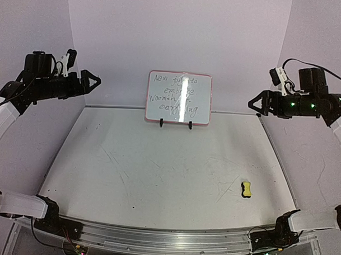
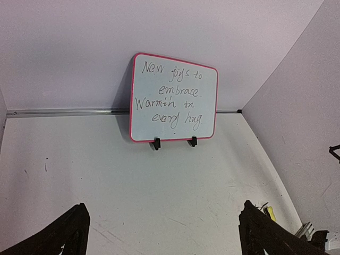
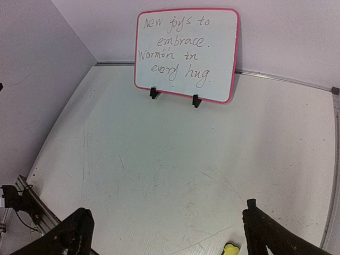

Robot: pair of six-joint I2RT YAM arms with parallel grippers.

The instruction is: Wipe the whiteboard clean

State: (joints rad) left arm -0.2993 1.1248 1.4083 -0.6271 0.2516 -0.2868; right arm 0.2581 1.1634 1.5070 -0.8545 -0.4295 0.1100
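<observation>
The whiteboard [image 1: 179,97] stands upright on two black feet at the back middle of the table, with dark handwritten text on it. It also shows in the left wrist view [image 2: 174,97] and the right wrist view [image 3: 186,53]. A small yellow eraser [image 1: 246,189] lies on the table at the front right, and peeks into the right wrist view [image 3: 230,249] and the left wrist view [image 2: 271,213]. My left gripper [image 1: 94,80] is open and empty, raised high at the far left. My right gripper [image 1: 254,102] is open and empty, raised high at the far right.
The white table [image 1: 158,172] is scratched, with a metal rail along its back edge [image 2: 64,112] and purple walls on three sides. The arm bases and a metal bar [image 1: 166,242] sit at the near edge.
</observation>
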